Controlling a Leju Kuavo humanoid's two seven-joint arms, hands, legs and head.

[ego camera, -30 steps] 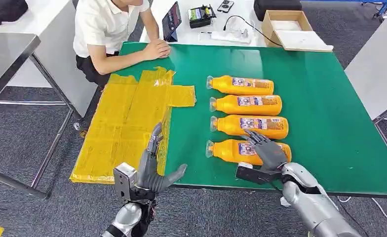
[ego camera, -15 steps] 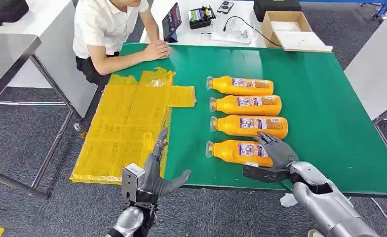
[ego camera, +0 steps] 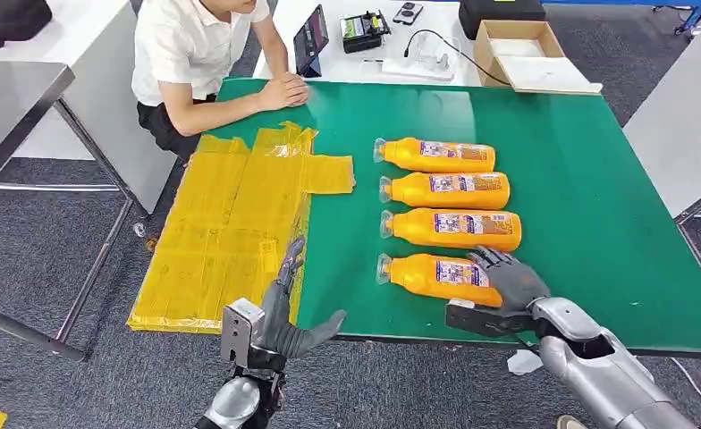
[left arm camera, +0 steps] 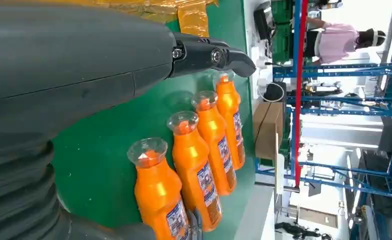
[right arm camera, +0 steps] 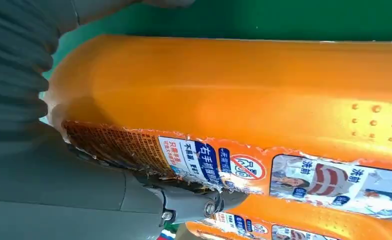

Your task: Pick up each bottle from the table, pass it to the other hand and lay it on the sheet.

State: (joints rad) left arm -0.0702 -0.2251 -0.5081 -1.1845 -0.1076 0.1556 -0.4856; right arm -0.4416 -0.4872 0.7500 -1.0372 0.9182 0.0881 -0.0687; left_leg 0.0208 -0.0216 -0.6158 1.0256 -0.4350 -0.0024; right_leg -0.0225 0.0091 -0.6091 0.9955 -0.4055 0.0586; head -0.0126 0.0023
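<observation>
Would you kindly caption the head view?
Right hand on the nearest of four orange bottles; left hand open beside yellow sheet.

head view looking forward and down from high on robot body, taking in whole green table and floor around it. left wrist view sitting close behind left hand, turned on its side, facing across table toward row of bottles. right wrist view pressing very near nearest bottle, its label filling much of frame. all three views sharing bottle row and green table.
</observation>
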